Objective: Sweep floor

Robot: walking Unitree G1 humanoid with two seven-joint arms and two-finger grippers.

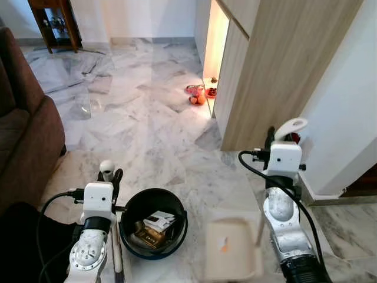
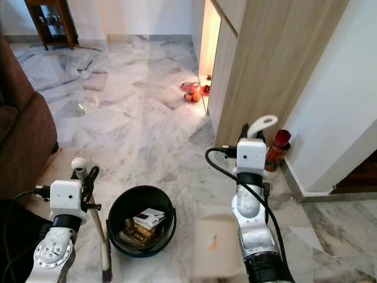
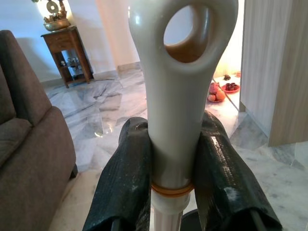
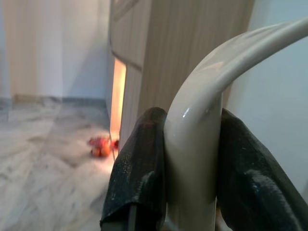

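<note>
the left pincer point(image 1: 112, 174) is clamped on the broom handle point(image 3: 178, 96), the right pincer point(image 2: 254, 131) clamped on the dustpan handle point(image 4: 202, 144). the dustpan point(image 1: 231, 247) hangs at 5 o'clock, just beside the black bin point(image 1: 154, 231) at 6, which holds scraps. the risk: swinging the broom could knock the bin over, spilling its contents across the marble floor point(image 1: 147, 124), since it stands between both tools
</note>
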